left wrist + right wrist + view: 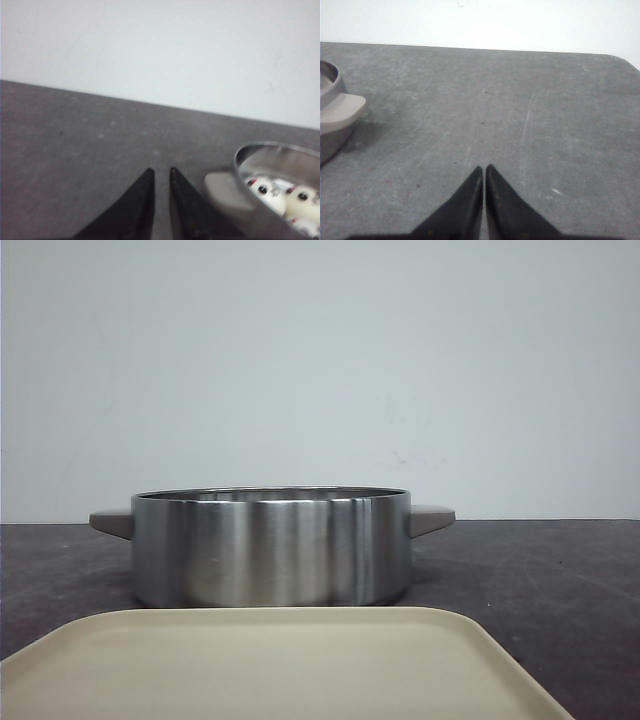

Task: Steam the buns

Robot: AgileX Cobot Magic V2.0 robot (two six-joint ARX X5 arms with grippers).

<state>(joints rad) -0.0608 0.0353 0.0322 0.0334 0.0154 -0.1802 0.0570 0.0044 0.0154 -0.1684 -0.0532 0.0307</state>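
A brushed steel pot (270, 550) with beige handles stands on the dark table behind a cream tray (280, 660). In the front view its inside is hidden and no gripper shows. In the left wrist view the pot (260, 155) holds white panda-faced buns (272, 196); at least two show, the rest are cut off by the frame edge. My left gripper (161, 171) hangs over bare table beside the pot's handle (225, 190), its jaws almost together with nothing between them. My right gripper (484, 167) is shut and empty over bare table, off to the side of the pot's other handle (340, 112).
The cream tray lies at the table's front edge with nothing showing on it. The dark table (520, 100) ends at a rounded corner against a white wall.
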